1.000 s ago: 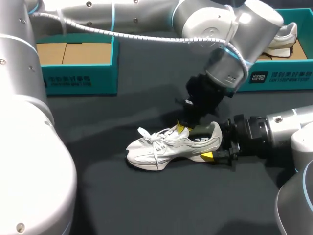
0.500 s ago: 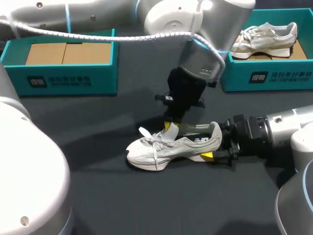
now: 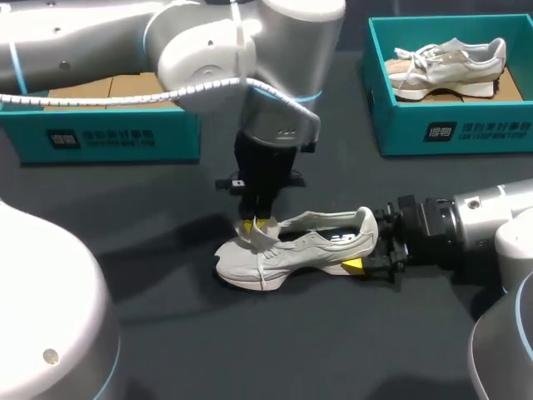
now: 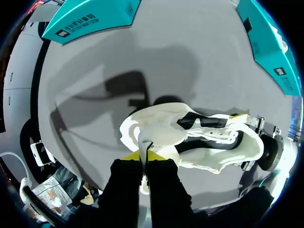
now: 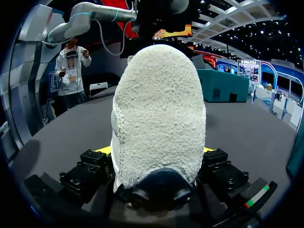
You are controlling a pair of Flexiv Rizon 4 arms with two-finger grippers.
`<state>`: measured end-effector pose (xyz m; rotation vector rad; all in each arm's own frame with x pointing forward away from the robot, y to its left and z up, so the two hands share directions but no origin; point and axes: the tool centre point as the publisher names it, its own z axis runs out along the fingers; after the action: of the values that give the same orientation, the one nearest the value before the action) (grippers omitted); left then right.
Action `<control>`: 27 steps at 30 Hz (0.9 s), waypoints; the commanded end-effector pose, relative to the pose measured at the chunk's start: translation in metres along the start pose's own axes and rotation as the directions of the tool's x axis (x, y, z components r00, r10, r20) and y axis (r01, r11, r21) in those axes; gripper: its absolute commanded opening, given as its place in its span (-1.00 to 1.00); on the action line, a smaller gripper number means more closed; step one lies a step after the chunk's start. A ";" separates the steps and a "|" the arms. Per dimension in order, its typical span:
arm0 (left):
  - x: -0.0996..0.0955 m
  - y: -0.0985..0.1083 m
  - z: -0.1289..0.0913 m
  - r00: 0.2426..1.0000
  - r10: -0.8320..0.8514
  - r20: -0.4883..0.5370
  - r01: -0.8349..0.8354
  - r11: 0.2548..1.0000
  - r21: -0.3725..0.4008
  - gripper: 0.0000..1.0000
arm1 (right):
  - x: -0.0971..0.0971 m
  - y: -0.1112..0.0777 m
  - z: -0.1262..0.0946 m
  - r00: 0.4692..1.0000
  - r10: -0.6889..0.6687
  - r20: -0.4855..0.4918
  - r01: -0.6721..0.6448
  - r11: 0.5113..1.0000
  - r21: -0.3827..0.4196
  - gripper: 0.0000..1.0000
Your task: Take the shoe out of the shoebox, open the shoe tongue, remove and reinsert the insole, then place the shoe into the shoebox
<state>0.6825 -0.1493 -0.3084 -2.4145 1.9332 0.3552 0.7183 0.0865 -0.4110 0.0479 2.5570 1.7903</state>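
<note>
Shoe (image 3: 291, 247) rests heel (image 3: 365, 227) in right pincer (image 3: 367, 250), tongue (image 3: 265, 237) in left pincer (image 3: 256, 223).

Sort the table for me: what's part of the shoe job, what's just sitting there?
In the job:
- shoe, out on the table
- left gripper, shut on its tongue
- right gripper, clamped on its heel
- empty shoebox, probably where it goes back

Lying about:
- second shoe, inside the other shoebox

Shoe (image 3: 304, 246) laces visible under left tool (image 3: 256, 223), right tool (image 5: 156, 154) tips behind heel
</note>
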 end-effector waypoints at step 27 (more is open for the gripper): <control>-0.043 0.000 0.043 0.999 0.002 -0.050 -0.002 1.000 -0.005 0.29 | 0.000 -0.001 0.001 1.000 0.000 0.001 0.000 1.000 0.003 -1.00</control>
<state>0.6621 -0.1030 -0.3342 -2.4389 1.9464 0.2795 0.7183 0.0868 -0.4106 0.0475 2.5566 1.7905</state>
